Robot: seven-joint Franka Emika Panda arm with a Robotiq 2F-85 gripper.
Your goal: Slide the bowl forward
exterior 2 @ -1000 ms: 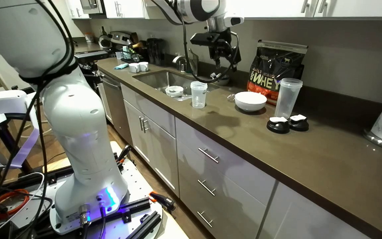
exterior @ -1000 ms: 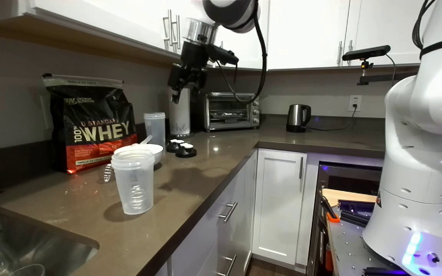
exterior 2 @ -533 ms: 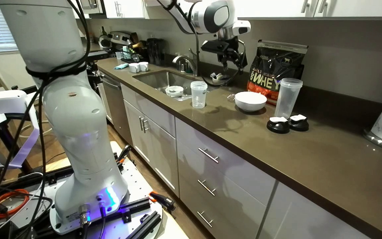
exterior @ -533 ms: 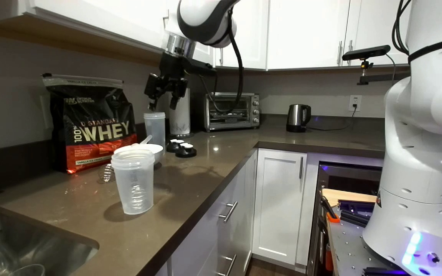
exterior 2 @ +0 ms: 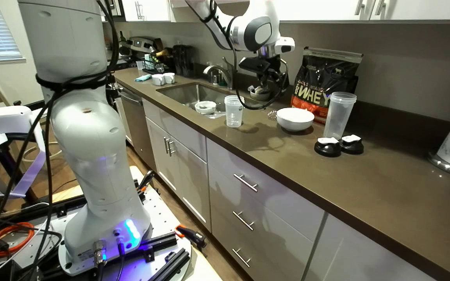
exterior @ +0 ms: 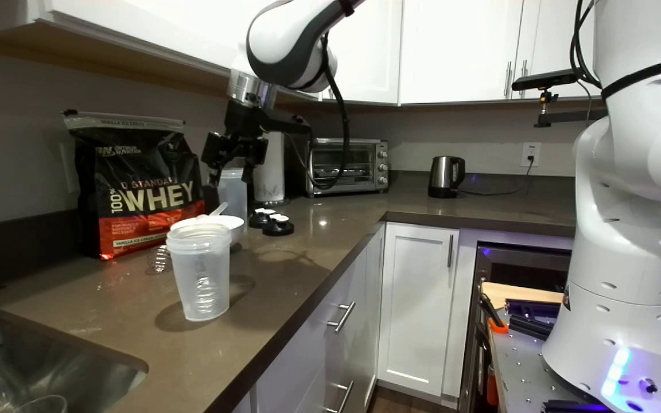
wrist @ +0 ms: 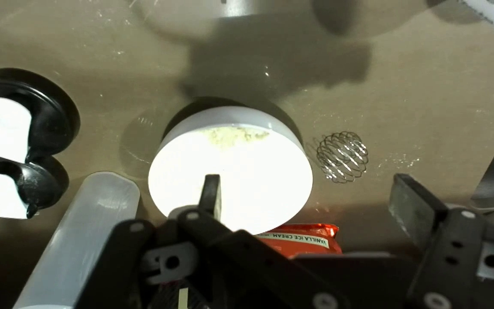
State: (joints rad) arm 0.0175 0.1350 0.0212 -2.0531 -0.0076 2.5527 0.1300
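The small white bowl sits upright on the counter, partly behind a clear cup in an exterior view [exterior: 234, 225] and fully visible in an exterior view [exterior 2: 295, 119]. In the wrist view the bowl [wrist: 255, 180] looks bright white inside, with some pale powder near its rim. My gripper is open and empty, hanging above the counter near the bowl in both exterior views [exterior: 231, 174] [exterior 2: 275, 86]. In the wrist view the gripper [wrist: 306, 177] has one finger overlapping the bowl and the other off to the right past the wire ball. The fingers appear apart from the bowl.
The black-and-red whey bag [exterior: 141, 189] stands behind the bowl. A clear cup [exterior: 199, 275], a translucent pitcher [exterior 2: 339, 115], black lids [exterior 2: 328, 147] and a wire ball [wrist: 342, 157] surround it. The sink [exterior 2: 193, 95] lies to one side; upper cabinets [exterior: 457, 51] hang above.
My gripper has moved down and closer to the bowl, going left in an exterior view. It stays open. The bowl and the other things on the counter have not moved.
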